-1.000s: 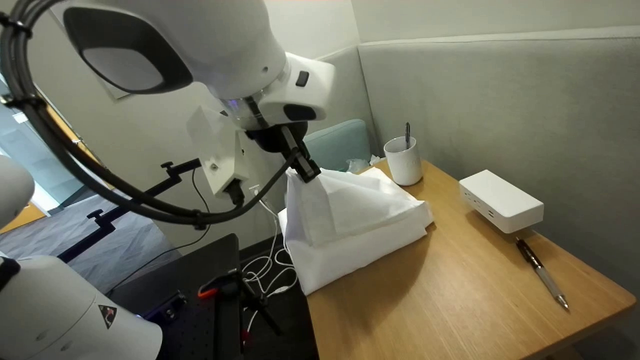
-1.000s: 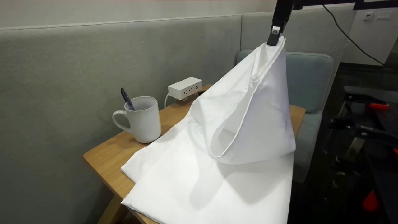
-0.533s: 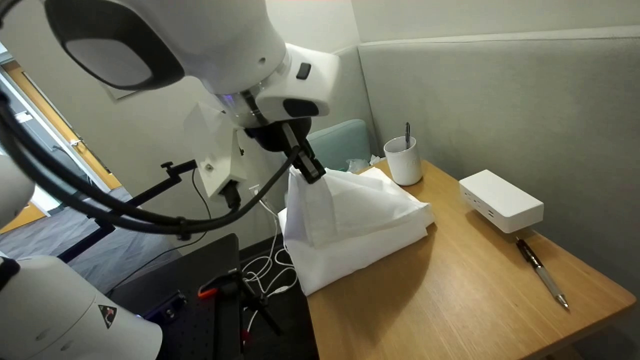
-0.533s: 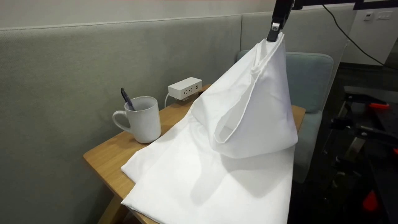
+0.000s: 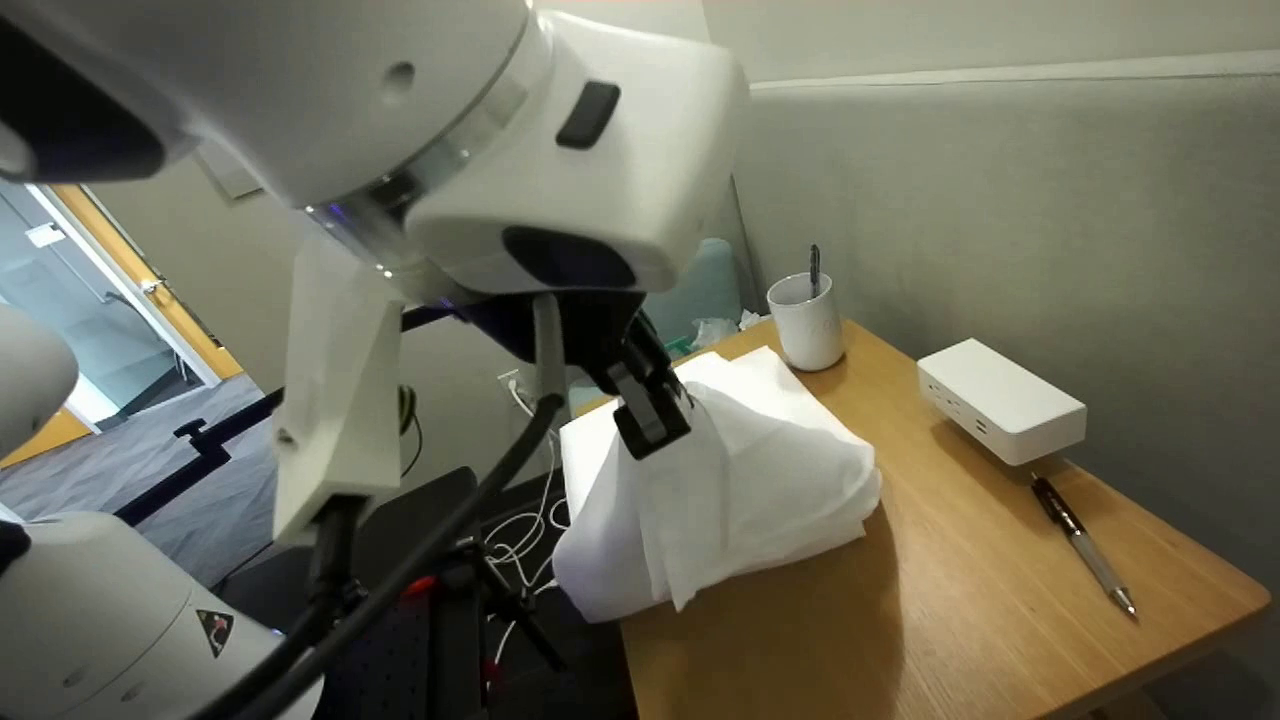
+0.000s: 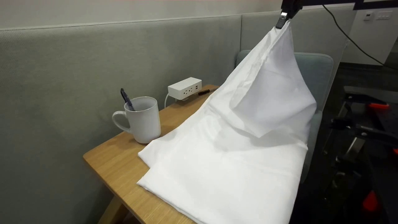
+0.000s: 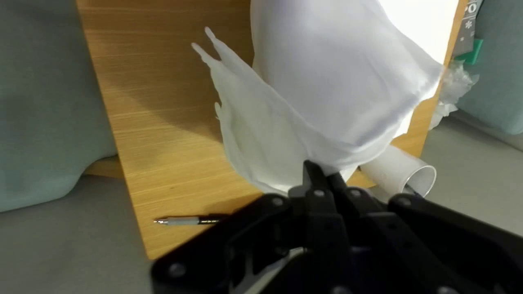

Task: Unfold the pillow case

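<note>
Grey-green upholstered panels border a light wooden table. Over it reaches a white robot arm with rounded casings, filling the upper left of an exterior view, its tilted wrist aimed steeply down. One thick black cable hangs beside the wrist and curves off to the lower left. The black two-fingered gripper stands well above the tabletop, slanting downward. Its jaws are nearly together, pinching a raised edge of the large, plain white fabric pillow case; in the wrist view the fingers sit side by side at the cloth. From that pinch the fabric drops in a steep peak, a creased flap hanging partway down; the rest spreads in layers on the table, one side extending past the edge. Just beside it stands a white ceramic mug holding a dark pen. Farther along are a white rectangular power box and, near it, a black-and-grey pen lying on the wood.
</note>
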